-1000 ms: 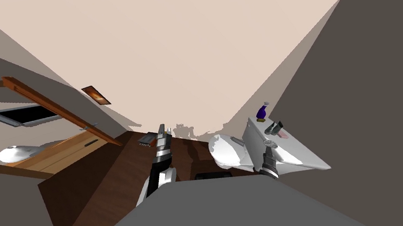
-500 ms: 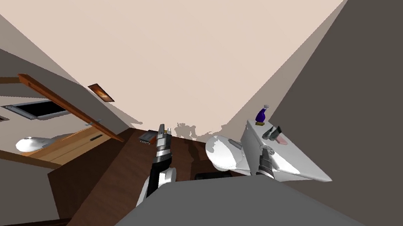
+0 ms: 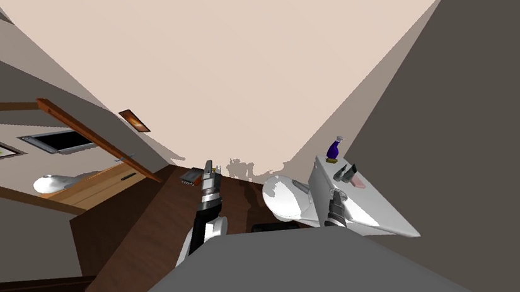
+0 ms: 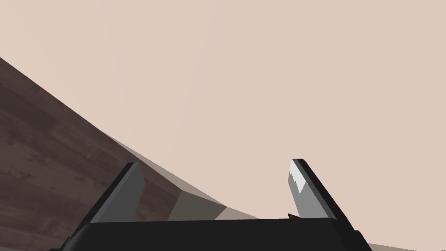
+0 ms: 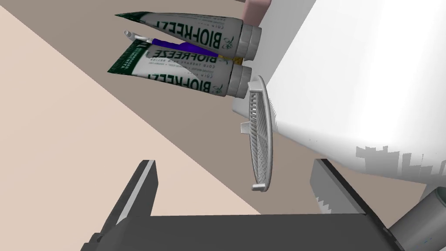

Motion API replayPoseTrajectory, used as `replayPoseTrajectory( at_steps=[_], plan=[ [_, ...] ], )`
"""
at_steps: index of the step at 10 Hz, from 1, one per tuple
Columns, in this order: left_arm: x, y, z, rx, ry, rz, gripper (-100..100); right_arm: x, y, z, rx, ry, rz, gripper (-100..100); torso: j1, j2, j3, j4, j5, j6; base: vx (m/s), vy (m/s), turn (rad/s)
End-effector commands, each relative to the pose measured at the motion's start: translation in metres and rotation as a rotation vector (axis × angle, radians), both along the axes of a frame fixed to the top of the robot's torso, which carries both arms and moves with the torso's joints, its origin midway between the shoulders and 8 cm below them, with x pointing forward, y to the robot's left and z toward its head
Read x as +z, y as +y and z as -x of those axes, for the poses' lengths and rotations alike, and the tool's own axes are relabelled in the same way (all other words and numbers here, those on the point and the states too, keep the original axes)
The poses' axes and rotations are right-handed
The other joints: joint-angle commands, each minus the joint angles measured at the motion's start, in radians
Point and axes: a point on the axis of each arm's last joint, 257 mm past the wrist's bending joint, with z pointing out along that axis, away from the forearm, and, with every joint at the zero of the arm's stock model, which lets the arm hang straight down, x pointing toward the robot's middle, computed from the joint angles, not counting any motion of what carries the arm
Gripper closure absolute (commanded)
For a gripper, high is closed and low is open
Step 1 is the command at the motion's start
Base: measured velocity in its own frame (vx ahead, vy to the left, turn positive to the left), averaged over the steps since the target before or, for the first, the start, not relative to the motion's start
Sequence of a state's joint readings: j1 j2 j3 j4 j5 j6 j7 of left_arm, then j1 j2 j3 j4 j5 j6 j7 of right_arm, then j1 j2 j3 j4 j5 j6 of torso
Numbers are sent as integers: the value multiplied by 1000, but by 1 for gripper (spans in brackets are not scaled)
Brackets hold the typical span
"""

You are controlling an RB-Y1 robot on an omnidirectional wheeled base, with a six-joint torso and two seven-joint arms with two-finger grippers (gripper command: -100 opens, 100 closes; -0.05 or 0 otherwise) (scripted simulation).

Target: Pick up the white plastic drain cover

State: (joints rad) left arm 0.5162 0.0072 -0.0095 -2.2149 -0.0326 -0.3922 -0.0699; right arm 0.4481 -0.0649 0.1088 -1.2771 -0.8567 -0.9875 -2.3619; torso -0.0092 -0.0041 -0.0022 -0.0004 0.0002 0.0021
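My view has swung slightly; the drain cover (image 5: 261, 135) sits before the spread right tool (image 5: 234, 163).

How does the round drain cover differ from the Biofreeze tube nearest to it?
Shape: the drain cover is a thin round grid; the nearer Biofreeze tube is long, tapering from a grey cap to a flat end.
Colour: the drain cover is plain light grey; the tube is white with green print.
Place: the drain cover lies ahead between the right gripper's open fingers; the tube lies beyond it.
Both are by the white surface.
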Motion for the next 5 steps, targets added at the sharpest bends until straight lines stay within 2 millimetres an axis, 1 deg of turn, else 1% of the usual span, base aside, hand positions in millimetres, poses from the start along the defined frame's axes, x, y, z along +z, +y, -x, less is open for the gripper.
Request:
replayPoseTrajectory(
  at_steps=[1, 2, 3, 5],
  plan=[
    [0, 0, 0, 0, 0, 0, 0, 7, -1, -10, 7, -1, 6, -100, 0, 0, 0, 0, 0, 0, 19, -32, -33],
    [0, 0, 0, 0, 0, 0, 0, 4, 0, -6, 5, 1, -1, -100, -3, -2, 0, 1, 2, 0, 6, -10, -2],
    [0, 0, 0, 0, 0, 0, 0, 3, 0, -7, 8, 4, -1, 100, -4, -2, -1, 1, 2, 1, 0, 0, 0],
    [0, 0, 0, 0, 0, 0, 0, 3, 0, -7, 7, 6, -2, 100, -2, -1, 0, 2, 2, 0, 0, 0, 0]
  ],
)
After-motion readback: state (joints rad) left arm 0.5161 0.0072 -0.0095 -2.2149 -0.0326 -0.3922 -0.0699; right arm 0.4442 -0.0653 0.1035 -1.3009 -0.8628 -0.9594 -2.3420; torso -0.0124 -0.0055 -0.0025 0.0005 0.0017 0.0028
